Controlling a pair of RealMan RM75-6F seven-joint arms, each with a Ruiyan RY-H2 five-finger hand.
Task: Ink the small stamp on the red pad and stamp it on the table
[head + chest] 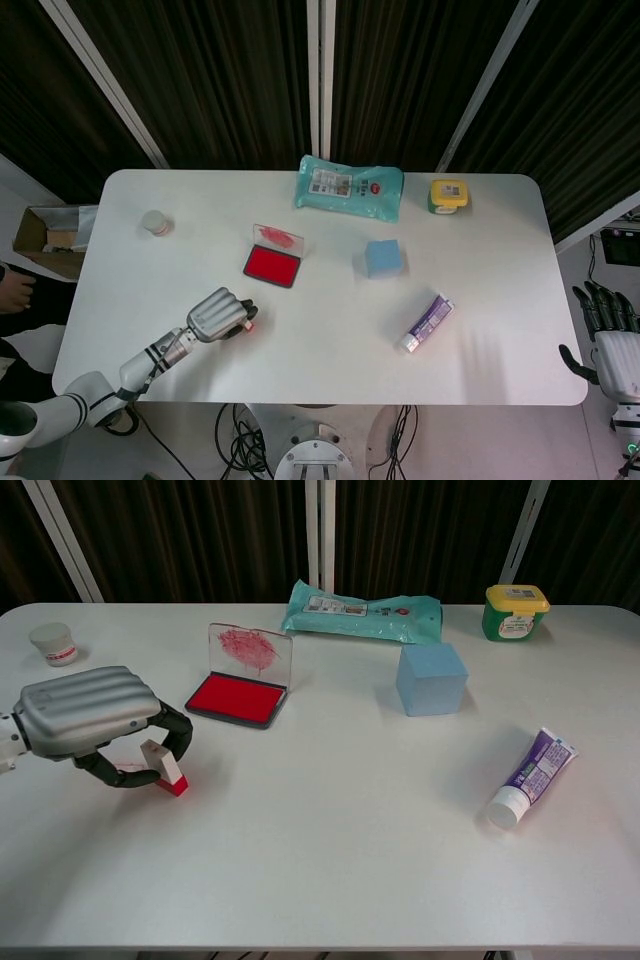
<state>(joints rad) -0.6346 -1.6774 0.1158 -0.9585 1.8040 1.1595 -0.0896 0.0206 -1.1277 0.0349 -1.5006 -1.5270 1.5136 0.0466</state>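
White table (330,850) with rounded corners, set before dark curtains. Red ink pad (238,697) left of centre, clear lid raised at its rear edge. Behind and right of the pad, a teal wipes pack (362,611). Right of the pad, a blue cube (431,679). Far right and back from the pad, a yellow-lidded green jar (516,612). Right and nearer than the pad, a purple tube (530,777) lying flat. Far left of the pad, a small white jar (53,643). Just in front and left of the pad, a small stamp (166,766), red base down, tilted.

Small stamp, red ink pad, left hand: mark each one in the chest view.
small stamp (167,768), chest view, on its white body above the red base.
red ink pad (236,698), chest view, on its inked surface.
left hand (85,712), chest view, on its silver back.
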